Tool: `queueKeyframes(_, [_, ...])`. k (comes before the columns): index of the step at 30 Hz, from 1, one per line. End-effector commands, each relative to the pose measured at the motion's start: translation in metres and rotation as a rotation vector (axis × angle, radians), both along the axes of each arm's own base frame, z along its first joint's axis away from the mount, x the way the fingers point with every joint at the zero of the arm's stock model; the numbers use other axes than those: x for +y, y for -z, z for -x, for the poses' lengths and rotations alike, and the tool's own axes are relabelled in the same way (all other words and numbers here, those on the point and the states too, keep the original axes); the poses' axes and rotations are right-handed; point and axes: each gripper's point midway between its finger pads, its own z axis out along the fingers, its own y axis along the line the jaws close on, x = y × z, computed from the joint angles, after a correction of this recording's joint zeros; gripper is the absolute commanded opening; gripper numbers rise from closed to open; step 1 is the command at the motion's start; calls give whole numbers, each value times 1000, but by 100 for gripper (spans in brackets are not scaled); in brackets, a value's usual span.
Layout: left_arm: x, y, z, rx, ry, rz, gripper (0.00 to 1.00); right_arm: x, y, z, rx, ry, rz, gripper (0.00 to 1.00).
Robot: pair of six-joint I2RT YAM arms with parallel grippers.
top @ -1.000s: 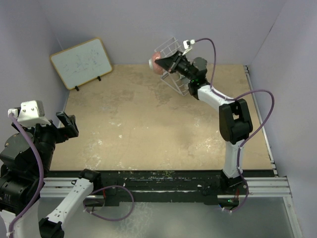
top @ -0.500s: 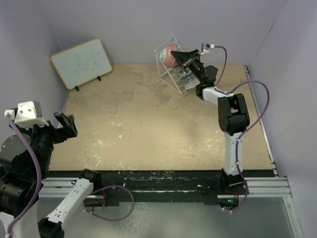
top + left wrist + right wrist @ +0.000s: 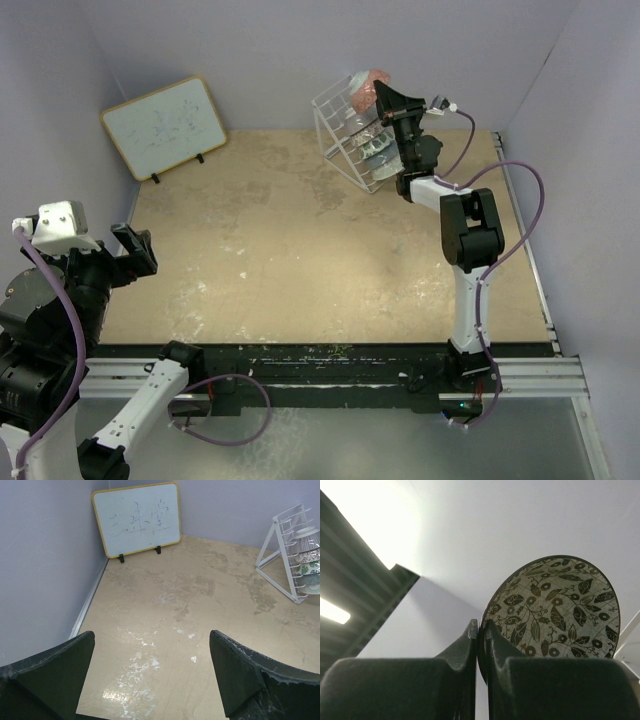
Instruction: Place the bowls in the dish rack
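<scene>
**Right arm has a bowl up at the rack, left arm hanging open**

Top view: the right gripper point(image 3: 384, 97) is clamped on the pink bowl point(image 3: 368, 88), holding it right at the top edge of the dish rack point(image 3: 340, 125) on the far side of the table point(image 3: 300, 260). A few other bowls point(image 3: 378, 152) sit in the rack's slots. The left gripper point(image 3: 132, 250) hangs by the table's left edge, fingers spread, nothing in them.

Left wrist: fingers point(image 3: 55, 670) are wide apart over the tabletop. The whiteboard point(image 3: 137, 519) leans in the far corner, and the rack with its stacked bowls is off to the right.

Right wrist: both fingers point(image 3: 465, 650) pinch the bowl's rim. Its leafy-patterned inside faces the camera, with the wall point(image 3: 485, 535) behind.
</scene>
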Motion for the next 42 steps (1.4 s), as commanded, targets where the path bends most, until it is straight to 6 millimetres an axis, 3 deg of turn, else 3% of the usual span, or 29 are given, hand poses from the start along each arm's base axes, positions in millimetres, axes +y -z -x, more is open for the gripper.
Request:
queueKeyframes(1, [1, -6, -7, -13, -7, -17, 99, -19, -37, 8, -114, 65, -150, 1])
queueKeyframes(11, [3, -1, -8, 2, -19, -33, 99, 3, -14, -10, -72, 48, -210, 1])
queueKeyframes(19, [6, 0, -7, 7, -30, -51, 99, 5, -13, -12, -116, 44, -224, 1])
queueKeyframes(34, [5, -1, -8, 2, -25, -48, 99, 11, 15, -39, 27, 74, -183, 3])
queueKeyframes(42, [6, -3, -7, -3, -28, -48, 99, 8, 29, -50, 108, 109, -162, 11])
